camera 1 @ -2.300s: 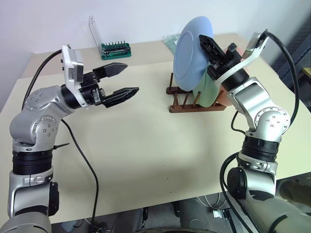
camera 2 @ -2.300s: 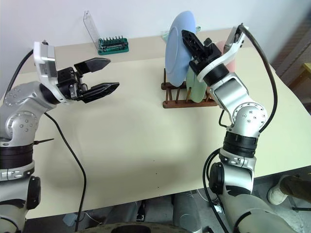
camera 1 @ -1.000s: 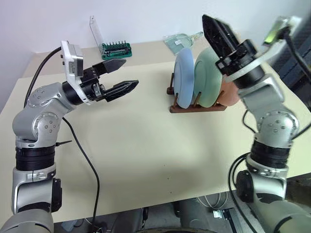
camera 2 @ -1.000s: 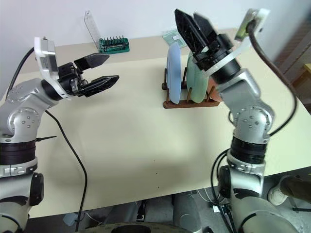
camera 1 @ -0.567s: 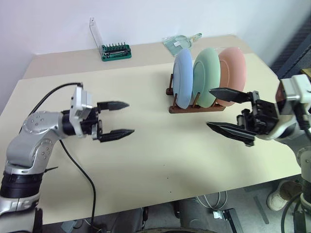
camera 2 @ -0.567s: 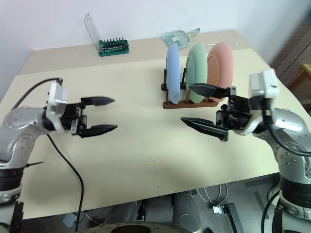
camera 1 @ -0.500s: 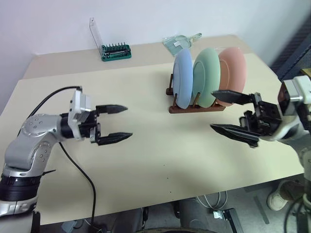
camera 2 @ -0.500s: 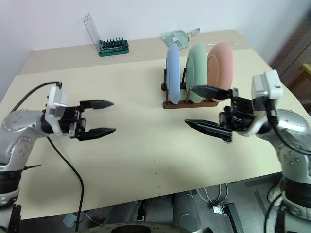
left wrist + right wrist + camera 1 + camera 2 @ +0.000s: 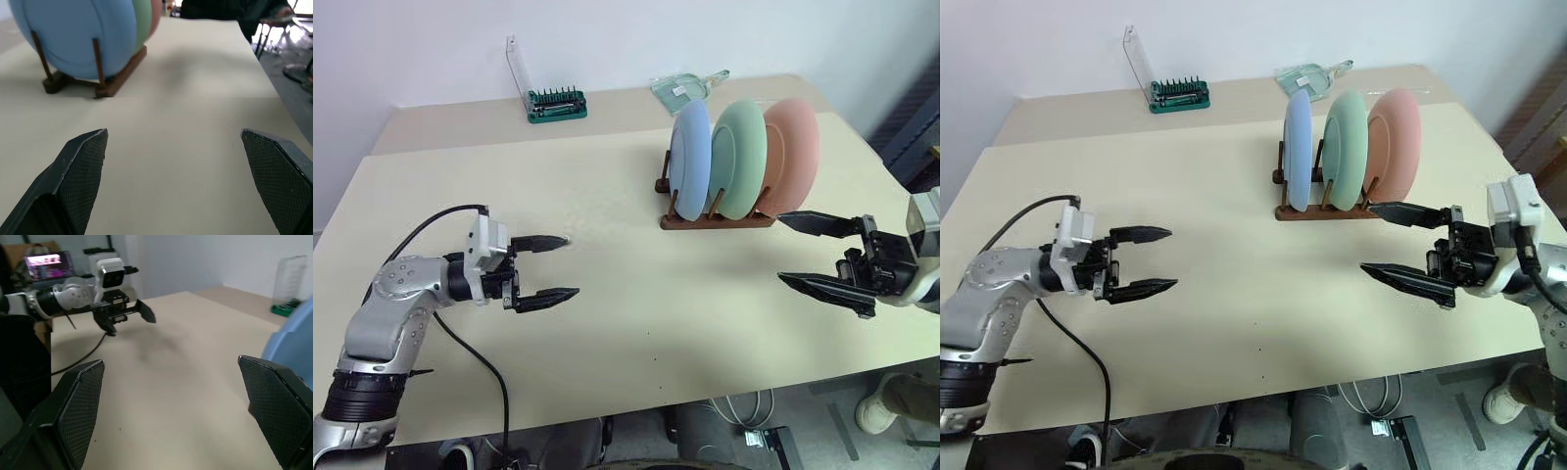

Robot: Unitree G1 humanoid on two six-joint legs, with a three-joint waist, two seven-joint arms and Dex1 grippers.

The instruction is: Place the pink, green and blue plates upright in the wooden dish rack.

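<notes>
Left pincer [image 9: 548,268] at 8 o'clock and right pincer [image 9: 811,254] at 4 o'clock, both spread wide and empty above the worktop [image 9: 636,294]. At 1 o'clock, blue plate [image 9: 689,161], green plate [image 9: 738,157] and pink plate [image 9: 791,155] stand upright in the wooden rack [image 9: 715,220].

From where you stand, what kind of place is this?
Probably a lab or workshop: a plain cream table, a green screwdriver-bit holder by the wall, and a lit laptop screen in the background.
</notes>
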